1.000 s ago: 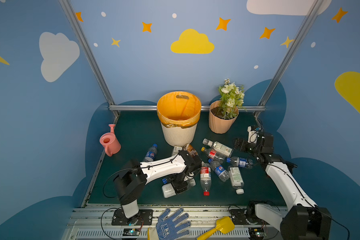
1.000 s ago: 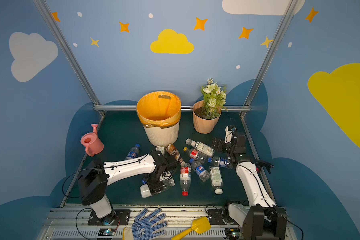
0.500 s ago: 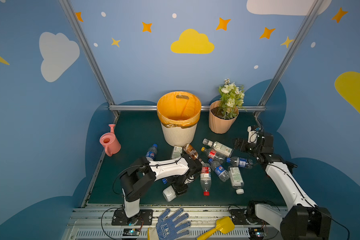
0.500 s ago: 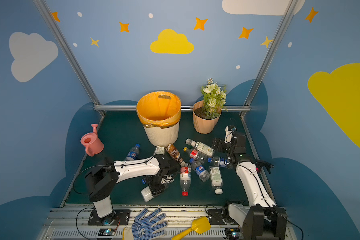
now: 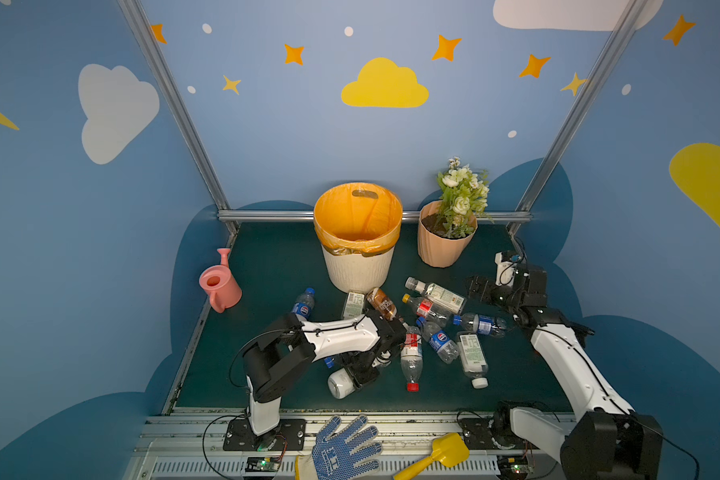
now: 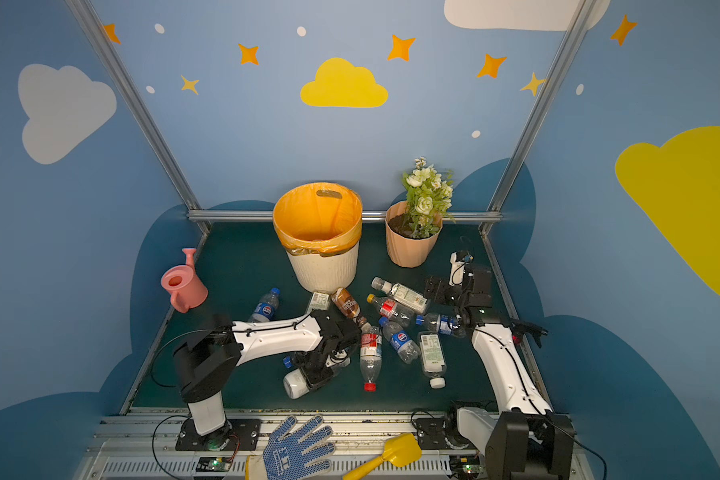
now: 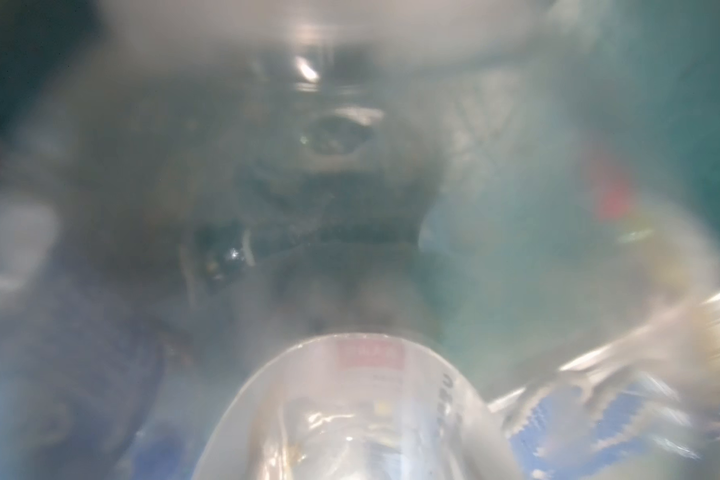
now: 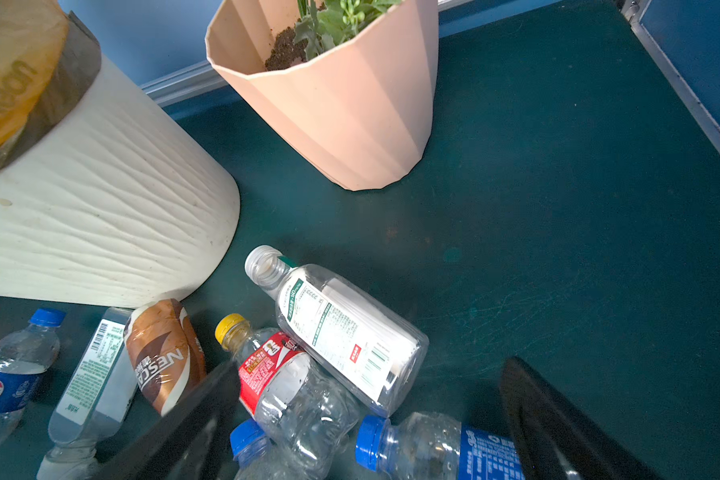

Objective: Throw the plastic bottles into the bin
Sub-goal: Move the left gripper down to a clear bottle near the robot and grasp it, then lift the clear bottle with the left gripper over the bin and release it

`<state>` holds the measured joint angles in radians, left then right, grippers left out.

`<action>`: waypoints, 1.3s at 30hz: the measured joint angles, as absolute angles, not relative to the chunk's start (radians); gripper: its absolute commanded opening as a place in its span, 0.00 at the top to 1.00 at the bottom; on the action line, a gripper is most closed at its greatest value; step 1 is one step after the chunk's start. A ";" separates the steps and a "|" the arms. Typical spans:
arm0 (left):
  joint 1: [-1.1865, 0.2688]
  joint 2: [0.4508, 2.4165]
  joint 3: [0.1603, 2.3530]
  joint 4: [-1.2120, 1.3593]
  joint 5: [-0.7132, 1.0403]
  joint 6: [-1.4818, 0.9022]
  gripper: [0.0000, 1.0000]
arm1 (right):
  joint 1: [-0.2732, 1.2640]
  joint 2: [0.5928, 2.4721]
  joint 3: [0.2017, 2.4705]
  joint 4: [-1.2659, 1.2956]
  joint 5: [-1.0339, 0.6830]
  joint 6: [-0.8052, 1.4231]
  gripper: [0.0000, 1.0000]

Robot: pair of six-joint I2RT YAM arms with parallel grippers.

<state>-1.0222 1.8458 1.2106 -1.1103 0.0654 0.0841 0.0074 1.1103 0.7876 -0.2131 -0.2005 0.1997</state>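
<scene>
Several plastic bottles lie on the green mat in front of the bin (image 5: 358,266), which has an orange bag over its rim. My left gripper (image 5: 360,370) is down on a clear bottle with a white cap (image 5: 341,383), jaws closed around its body. That bottle (image 7: 358,415) fills the blurred left wrist view. My right gripper (image 5: 476,289) hovers open beside a white-labelled bottle (image 5: 437,293). In the right wrist view its fingers (image 8: 208,415) straddle a blue-capped bottle (image 8: 433,449) and a red-labelled, yellow-capped one (image 8: 283,374). A red-capped bottle (image 5: 411,357) lies right of the left gripper.
A pink watering can (image 5: 219,286) stands at the mat's left edge. A peach flowerpot (image 5: 445,245) with white flowers stands right of the bin. A blue glove (image 5: 341,449) and a yellow scoop (image 5: 441,455) lie on the front rail. Metal frame bars border the mat.
My left arm folded in and lowered onto the white-capped bottle, and its jaws narrowed around it. The right arm and the other bottles stayed where they were.
</scene>
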 measured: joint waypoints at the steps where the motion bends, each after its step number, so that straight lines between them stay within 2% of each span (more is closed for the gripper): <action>1: -1.022 1.843 1.211 -1.110 0.065 0.081 0.43 | 0.007 1.110 0.788 -0.213 -0.201 0.200 0.04; 7: -1.022 1.762 1.223 -1.114 0.035 0.054 0.43 | 0.007 1.110 0.788 -0.213 -0.202 0.200 0.04; 14: -0.982 1.589 1.333 -1.124 -0.025 0.028 0.43 | 0.007 1.110 0.788 -0.212 -0.204 0.202 0.03; 20: -0.918 1.382 1.488 -1.091 -0.189 0.021 0.46 | 0.007 1.110 0.788 -0.205 -0.208 0.203 0.04; 21: -0.911 1.340 1.510 -1.066 -0.227 0.028 0.49 | 0.007 1.111 0.788 -0.204 -0.210 0.203 0.04; 25: -0.904 1.181 1.535 -0.884 -0.376 0.097 0.51 | 0.007 1.113 0.788 -0.202 -0.222 0.205 0.04; 31: -0.892 1.027 1.435 -0.405 -0.469 0.289 0.49 | 0.007 1.111 0.788 -0.202 -0.233 0.205 0.04; 36: -0.842 1.108 1.504 -0.104 -0.421 0.402 0.49 | 0.007 1.072 0.788 -0.221 -0.228 0.203 0.04; 39: -0.737 1.243 1.615 -0.043 -0.334 0.372 0.47 | 0.007 1.029 0.788 -0.240 -0.220 0.202 0.04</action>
<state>-0.7372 1.2430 1.6146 -0.0425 -0.3344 0.3721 0.0071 1.0294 0.7876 -0.2398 -0.2203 0.2020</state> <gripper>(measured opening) 0.559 0.962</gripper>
